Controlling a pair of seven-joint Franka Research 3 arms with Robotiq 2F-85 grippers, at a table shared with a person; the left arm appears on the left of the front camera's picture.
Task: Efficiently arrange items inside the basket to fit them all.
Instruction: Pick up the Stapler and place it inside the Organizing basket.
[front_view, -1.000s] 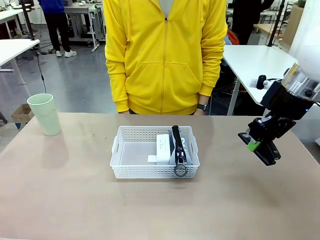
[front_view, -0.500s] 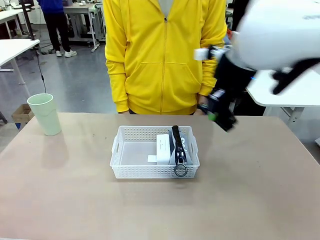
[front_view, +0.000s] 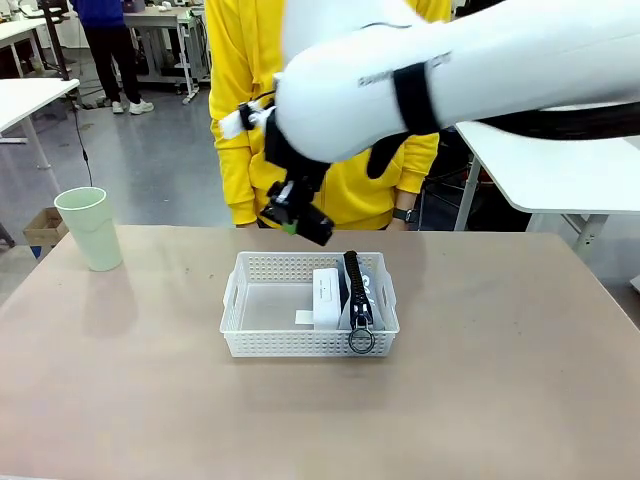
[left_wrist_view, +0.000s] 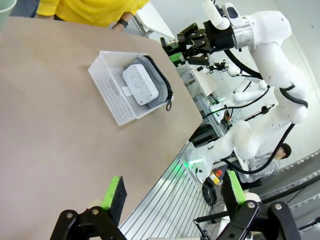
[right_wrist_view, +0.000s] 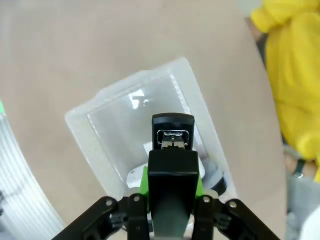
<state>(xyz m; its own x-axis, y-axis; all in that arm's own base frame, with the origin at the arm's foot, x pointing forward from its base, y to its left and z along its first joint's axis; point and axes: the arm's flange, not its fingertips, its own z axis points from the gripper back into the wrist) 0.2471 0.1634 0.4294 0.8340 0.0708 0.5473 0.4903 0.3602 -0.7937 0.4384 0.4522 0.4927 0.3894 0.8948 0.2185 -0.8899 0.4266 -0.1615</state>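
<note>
The white basket (front_view: 290, 344) sits mid-table with a small white box (front_view: 326, 296) and a grey zip pouch (front_view: 360, 297) at its right end. My right gripper (front_view: 291, 222) hangs just above the basket's far rim, shut on a black stapler (front_view: 308, 226). From the right wrist, the stapler (right_wrist_view: 172, 145) juts out between the green pads of the gripper (right_wrist_view: 172, 183) over the basket (right_wrist_view: 95, 150). My left gripper (left_wrist_view: 175, 188) is open and empty, high off the table, far from the basket (left_wrist_view: 107, 87) and box (left_wrist_view: 141, 84). A pale green cup (front_view: 91, 228) stands far left.
A person in a yellow jacket (front_view: 330, 190) stands at the far edge, right behind the basket. The big white right arm (front_view: 470, 70) spans the upper scene from the right. Bare tabletop (front_view: 480, 400) lies around the basket.
The right arm swung from the table's right side leftward across the middle, carrying the stapler to just above the basket's far rim. Basket, box, pouch and cup stayed put.
</note>
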